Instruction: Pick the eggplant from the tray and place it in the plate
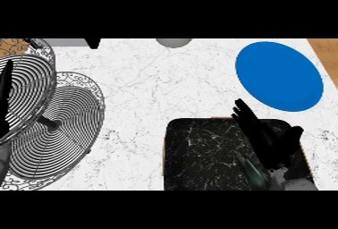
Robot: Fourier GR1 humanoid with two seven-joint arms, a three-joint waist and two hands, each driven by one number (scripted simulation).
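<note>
On the tray (198,152), right hand (267,143) fingers straight, touching eggplant (252,172).

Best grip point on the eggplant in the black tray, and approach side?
Only a dark green sliver of the eggplant shows, under the right robot hand on the black marbled tray. It seems to lie lengthwise, so probably grip across its middle from above; its near end is hidden.

My right hand (267,138) lies over the dark tray (198,154), fingers stretched toward the blue plate (279,75) beyond it, a dark green eggplant (254,174) just beneath my palm, my left hand (5,103) against a wire rack (59,120).
</note>
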